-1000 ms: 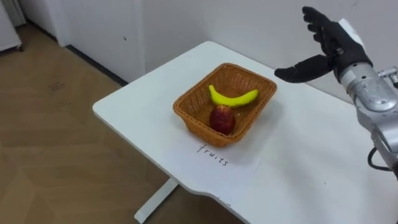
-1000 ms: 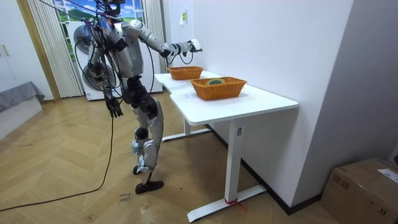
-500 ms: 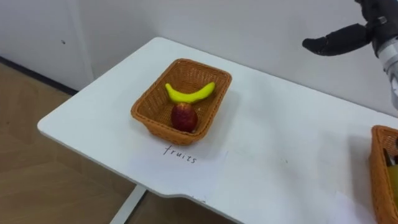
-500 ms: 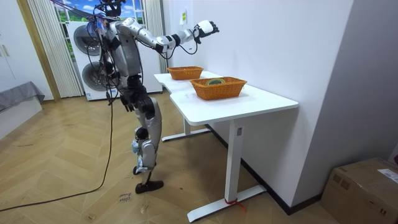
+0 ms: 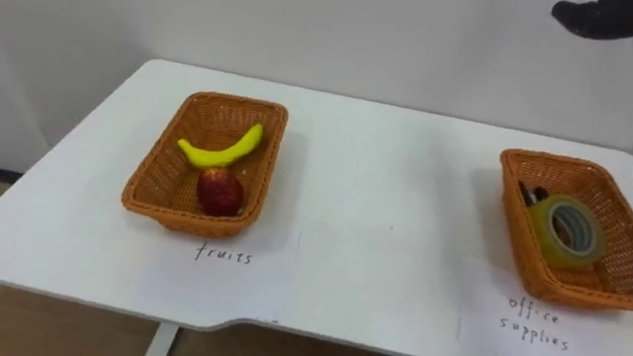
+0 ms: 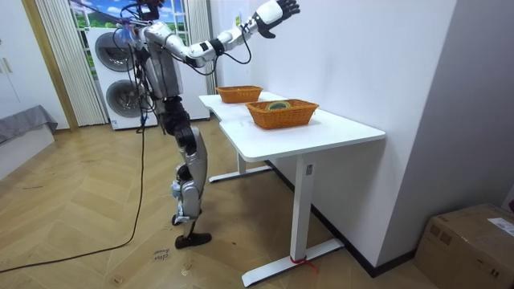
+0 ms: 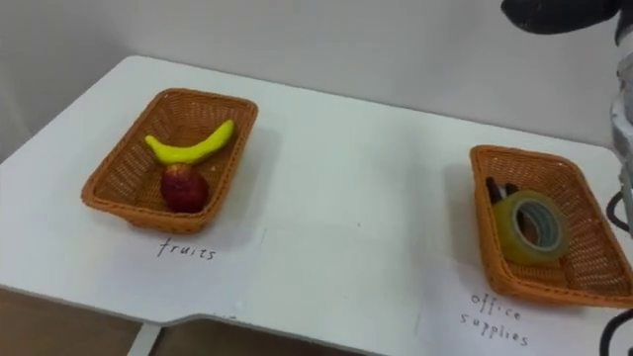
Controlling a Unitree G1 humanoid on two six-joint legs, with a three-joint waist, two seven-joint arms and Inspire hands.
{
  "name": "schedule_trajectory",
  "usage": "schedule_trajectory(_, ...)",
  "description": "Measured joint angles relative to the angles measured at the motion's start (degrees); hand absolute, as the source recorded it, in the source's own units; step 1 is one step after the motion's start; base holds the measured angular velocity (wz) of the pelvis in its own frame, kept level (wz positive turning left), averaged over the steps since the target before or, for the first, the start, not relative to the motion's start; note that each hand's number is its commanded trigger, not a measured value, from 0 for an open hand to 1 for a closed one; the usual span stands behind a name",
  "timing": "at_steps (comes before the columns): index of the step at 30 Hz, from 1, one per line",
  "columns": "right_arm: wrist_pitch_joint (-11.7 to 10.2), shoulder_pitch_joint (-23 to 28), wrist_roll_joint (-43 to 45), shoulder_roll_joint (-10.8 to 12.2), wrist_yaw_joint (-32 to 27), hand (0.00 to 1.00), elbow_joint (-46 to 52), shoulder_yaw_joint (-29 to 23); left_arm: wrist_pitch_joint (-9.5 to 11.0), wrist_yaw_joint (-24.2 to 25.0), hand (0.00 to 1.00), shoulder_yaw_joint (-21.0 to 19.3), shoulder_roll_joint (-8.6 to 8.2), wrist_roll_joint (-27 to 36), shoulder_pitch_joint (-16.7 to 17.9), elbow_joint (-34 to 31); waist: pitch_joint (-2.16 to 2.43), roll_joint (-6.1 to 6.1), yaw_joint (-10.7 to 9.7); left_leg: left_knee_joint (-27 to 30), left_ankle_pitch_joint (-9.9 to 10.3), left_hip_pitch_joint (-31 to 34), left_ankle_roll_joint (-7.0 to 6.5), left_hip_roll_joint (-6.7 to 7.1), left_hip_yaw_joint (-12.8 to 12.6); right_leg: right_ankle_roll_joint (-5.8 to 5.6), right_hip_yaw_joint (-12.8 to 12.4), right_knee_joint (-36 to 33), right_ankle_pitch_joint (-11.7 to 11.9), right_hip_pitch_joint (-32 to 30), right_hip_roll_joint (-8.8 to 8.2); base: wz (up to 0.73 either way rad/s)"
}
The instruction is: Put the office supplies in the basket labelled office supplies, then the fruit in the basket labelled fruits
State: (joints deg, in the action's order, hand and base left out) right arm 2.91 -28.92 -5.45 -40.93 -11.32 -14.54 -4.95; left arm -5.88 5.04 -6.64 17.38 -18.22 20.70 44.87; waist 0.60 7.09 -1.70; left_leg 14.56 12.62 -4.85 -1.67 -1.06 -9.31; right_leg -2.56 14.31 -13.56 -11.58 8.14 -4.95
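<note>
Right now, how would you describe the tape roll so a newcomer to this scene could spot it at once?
On the white table, look in the wicker basket on the robot's right. Inside it lies the tape roll, a yellowish see-through ring beside dark pens: the only round, hollow thing there.

A white table (image 6: 337, 132) is set along a white wall (image 6: 369, 56). Beyond the table's far end, two stacked washing machines (image 6: 115, 80) are seen, with pale curtains (image 6: 56, 68) hung just beside them. A cardboard box (image 6: 470, 241) is placed close to the table's near end. A herringbone wooden floor (image 6: 88, 201) is laid under the table.
</note>
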Motion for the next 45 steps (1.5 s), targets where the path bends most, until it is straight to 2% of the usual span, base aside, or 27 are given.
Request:
schedule_trajectory(2, -0.5, 1.21, -3.58, -0.61, -0.99, 0.0, -0.08, -2.52, 0.51, -0.81, 0.0, -0.05, 0.02, 0.1, 0.13, 0.0, 0.17, 0.34, -1.22, 0.14, 0.27, -0.23, 0.36, -0.45, -0.48, 0.13, -0.02, 0.04, 0.08, 0.37, 0.4, -0.1)
schedule_trajectory(5, -0.51, 3.66, -9.33, -1.15, -2.81, 0.0, -0.11, -6.28, 1.2, -1.25, 0.0, -0.18, 0.01, 0.03, 0.25, 0.0, 0.04, 0.51, -1.62, -0.04, 0.84, -1.29, 0.81, -1.17, -1.6, 0.15, -0.96, 0.14, 0.1, 0.83, 1.04, -0.21)
schedule_trajectory(7, -0.51, 4.95, -11.91, -1.68, -3.69, 0.0, -0.01, -8.41, 1.21, -2.21, 0.0, -0.32, -0.01, -0.04, 0.83, 0.0, 0.03, 0.53, -3.01, -0.24, 0.94, -1.7, 0.94, -1.28, -1.54, 0.16, -0.97, 0.62, 0.1, 1.04, 1.24, -0.06)
schedule_trajectory(8, -0.51, 5.73, -12.33, -2.46, -4.23, 0.0, -0.04, -10.14, 1.22, -2.58, 0.0, -0.41, -0.04, -0.1, 1.0, 0.0, 0.15, 0.79, -3.57, -0.35, 0.99, -1.79, 1.01, -1.36, -1.79, 0.18, -1.45, 0.93, 0.1, 0.88, 1.37, -0.07)
schedule_trajectory(13, -0.58, 7.86, -13.25, -4.15, -8.29, 0.0, -0.15, -14.83, 1.22, -5.05, 0.0, -0.47, -0.1, -0.09, 1.67, 0.0, -0.07, 0.81, -4.89, -1.16, 1.0, -2.6, 1.31, -1.92, -4.29, 0.53, -3.4, 0.94, 0.31, 0.01, 1.95, -0.27)
schedule_trajectory(15, -0.73, 9.71, -14.37, -4.15, -9.97, 0.0, -0.32, -16.14, 1.29, -5.78, 0.0, -0.54, -0.1, -0.05, 1.7, 0.02, -0.02, 1.02, -5.53, -1.2, 1.17, -2.91, 1.56, -2.2, -4.75, 0.61, -3.51, 0.94, 0.36, 0.06, 2.2, -0.17)
schedule_trajectory(19, -2.15, 13.32, -18.67, -4.15, -13.58, 0.0, -0.55, -20.22, 1.98, -6.41, 0.0, -0.64, -0.14, 0.16, 1.29, 0.02, -0.37, 1.01, -7.22, -1.8, 1.24, -2.91, 1.68, -2.34, -5.18, 0.71, -3.97, 1.42, 0.42, -0.18, 2.44, -0.08)
schedule_trajectory(24, -3.4, 17.31, -23.87, -4.15, -18.99, 0.0, -0.52, -24.38, 2.25, -8.23, 0.0, -0.73, -0.31, 0.64, 1.51, 0.14, -0.22, 0.61, -7.83, -2.88, 1.25, -3.24, 1.92, -2.49, -6.31, 1.04, -5.17, 2.03, 0.62, -0.41, 2.83, -0.15)
schedule_trajectory(26, -4.86, 22.98, -27.26, -3.99, -21.0, 0.0, -0.54, -25.41, 2.26, -9.62, 0.0, -0.99, -0.46, 0.63, 1.37, 0.78, -0.43, 0.14, -7.7, -3.24, 1.33, -3.68, 2.09, -2.55, -6.4, 1.05, -5.92, 2.28, 0.63, -0.2, 3.14, -0.11)
schedule_trajectory(27, -4.88, 24.25, -28.21, -3.81, -21.27, 0.0, -0.54, -25.57, 2.27, -9.95, 0.0, -1.06, -0.55, 0.63, 1.36, 0.8, -0.09, 0.67, -7.76, -3.27, 1.35, -3.72, 2.12, -2.55, -6.42, 1.05, -5.99, 2.41, 0.63, -0.14, 3.17, -0.05)
schedule_trajectory(28, -4.96, 26.68, -29.63, -3.68, -22.17, 0.0, -0.77, -25.63, 2.28, -10.5, 0.0, -1.08, -0.75, 0.62, 1.36, 0.82, -0.31, -0.04, -8.05, -3.22, 1.36, -3.66, 2.14, -2.58, -6.43, 1.17, -6.04, 2.94, 0.7, -0.06, 3.22, -0.04)
schedule_trajectory(29, -5.18, 28.75, -30.58, -3.51, -22.8, 0.0, -1.85, -25.84, 2.34, -11.14, 0.0, -1.12, -0.95, 0.58, 1.33, 1.12, -0.05, 0.28, -8.29, -3.27, 1.35, -3.6, 2.14, -2.55, -6.5, 1.21, -6.08, 3.03, 0.73, -0.17, 3.22, 0.0)
schedule_trajectory(30, -5.36, 29.45, -30.72, -3.22, -23.13, 0.0, -2.57, -25.87, 2.4, -11.31, 0.0, -1.17, -0.98, 0.55, 1.35, 1.44, -0.05, 0.19, -8.28, -3.3, 1.35, -3.61, 2.14, -2.55, -6.53, 1.21, -6.14, 3.0, 0.73, -0.23, 3.25, -0.06)
schedule_trajectory(33, -6.66, 32.39, -30.81, 0.79, -25.11, 0.0, -6.36, -27.02, 2.44, -12.41, 0.0, -1.38, -1.18, 0.45, 1.4, 1.9, -0.14, 0.12, -7.88, -3.46, 1.39, -3.74, 2.25, -2.66, -7.34, 1.21, -6.48, 2.93, 0.73, -0.55, 3.43, -0.11)
schedule_trajectory(35, -6.7, 34.43, -33.56, 3.27, -25.64, 0.0, -8.95, -28.69, 2.61, -12.49, 0.0, -1.6, -1.53, 0.58, 1.34, 1.83, -0.1, -0.19, -8.12, -3.55, 1.39, -3.87, 2.25, -2.74, -7.6, 1.22, -6.56, 2.96, 0.73, -0.71, 3.42, -0.04)
schedule_trajectory(36, -6.68, 35.81, -36.64, 4.61, -26.3, 0.0, -10.05, -29.49, 2.66, -12.93, 0.0, -1.59, -1.71, 0.61, 1.38, 1.82, -0.26, -0.12, -8.05, -3.59, 1.39, -3.76, 2.26, -2.69, -7.8, 1.22, -6.87, 2.92, 0.73, -0.84, 3.45, -0.1)
schedule_trajectory(38, -7.56, 38.45, -42.09, 6.66, -27.97, 0.0, -12.29, -30.11, 2.67, -13.93, 0.0, -1.61, -2.06, 0.52, 1.51, 2.0, -0.34, -1.1, -8.0, -3.83, 1.42, -3.67, 2.27, -2.66, -8.05, 1.22, -7.87, 2.86, 0.73, -1.25, 3.55, -0.15)
schedule_trajectory(40, -7.81, 39.86, -43.29, 8.62, -29.28, 0.0, -15.13, -30.23, 2.67, -14.93, 0.0, -1.89, -2.38, 0.38, 1.63, 2.09, -0.36, -1.49, -8.05, -4.11, 1.43, -3.69, 2.29, -2.68, -8.41, 1.24, -8.13, 2.73, 0.72, -1.52, 3.6, -0.12)
schedule_trajectory(44, -8.41, 41.76, -47.77, 14.12, -29.91, 0.0, -21.43, -32.3, 2.67, -15.21, 0.0, -2.74, -3.06, 0.08, 2.29, 2.07, -0.3, -1.76, -9.28, -4.3, 1.47, -4.19, 2.4, -2.99, -9.27, 1.31, -8.5, 2.68, 0.72, -1.27, 3.82, -0.07)
schedule_trajectory(45, -8.41, 41.96, -48.95, 14.62, -29.98, 0.0, -22.43, -32.69, 2.66, -15.22, 0.0, -2.78, -3.19, 0.07, 2.45, 2.0, -0.33, -1.84, -9.37, -4.23, 1.5, -4.17, 2.44, -3.06, -9.32, 1.36, -8.65, 2.65, 0.76, -1.34, 3.86, -0.12)
